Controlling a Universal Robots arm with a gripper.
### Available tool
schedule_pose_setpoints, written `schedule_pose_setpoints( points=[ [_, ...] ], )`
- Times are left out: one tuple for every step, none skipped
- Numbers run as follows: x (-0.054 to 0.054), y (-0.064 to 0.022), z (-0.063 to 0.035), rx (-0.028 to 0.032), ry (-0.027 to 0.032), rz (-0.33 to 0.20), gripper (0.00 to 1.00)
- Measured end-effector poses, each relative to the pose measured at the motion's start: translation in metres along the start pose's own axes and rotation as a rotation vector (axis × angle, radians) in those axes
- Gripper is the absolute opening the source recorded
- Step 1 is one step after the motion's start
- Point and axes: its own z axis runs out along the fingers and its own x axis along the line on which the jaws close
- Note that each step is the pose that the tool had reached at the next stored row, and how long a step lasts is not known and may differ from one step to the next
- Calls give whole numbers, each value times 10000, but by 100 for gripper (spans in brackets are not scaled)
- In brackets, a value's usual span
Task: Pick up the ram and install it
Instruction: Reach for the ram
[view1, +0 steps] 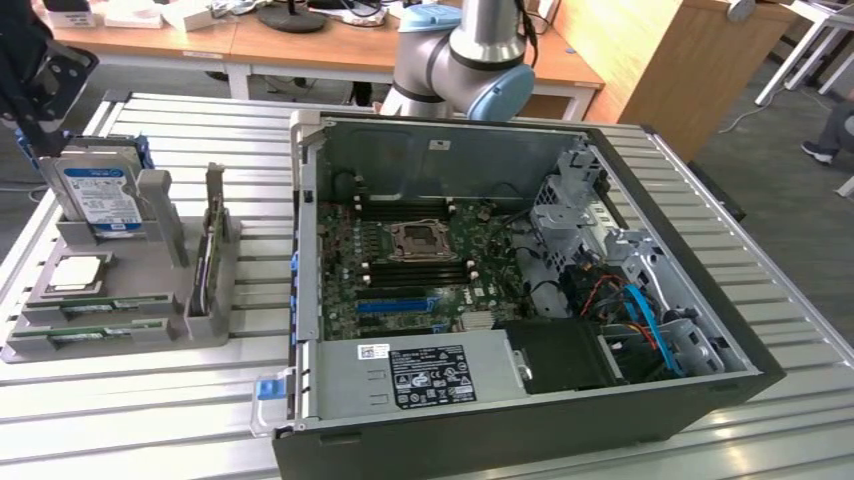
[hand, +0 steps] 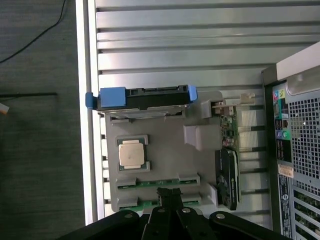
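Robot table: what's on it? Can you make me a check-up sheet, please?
Surface: slatted metal table, carrying a grey holder and an open computer case.
Job's things: two ram sticks sitting in the grey holder's slots.
Clutter: hard drive upright, processor chip and a card on edge, all in the holder.
Grippers: gripper shut, over the ram sticks; contact cannot be told.
Cables: blue and orange cables inside the case.
Surroundings: wooden desks behind.
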Motion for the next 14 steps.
schedule_pose_setpoints(
  points=[
    [0, -7, 0, 0, 0, 0, 11],
    [-1, -14, -1, 0, 0, 1, 11],
    [-2, -21, -1, 0, 0, 0, 11],
    [-2, -27, -1, 0, 0, 0, 11],
    [-3, -34, -2, 0, 1, 0, 11],
    [-3, -41, -2, 0, 0, 0, 11],
    [-3, -47, -2, 0, 0, 0, 11],
    [-4, -53, -2, -1, -1, 1, 11],
    [-4, -62, -3, 0, 1, 1, 11],
    [-5, -69, -3, 0, 0, 0, 11],
    [-6, -76, -3, 0, 0, 0, 11],
    [-6, -84, -4, 0, 0, 0, 11],
    [-7, -91, -4, 0, 0, 0, 11],
    [-7, -98, -5, 0, 1, 0, 11]
  ],
)
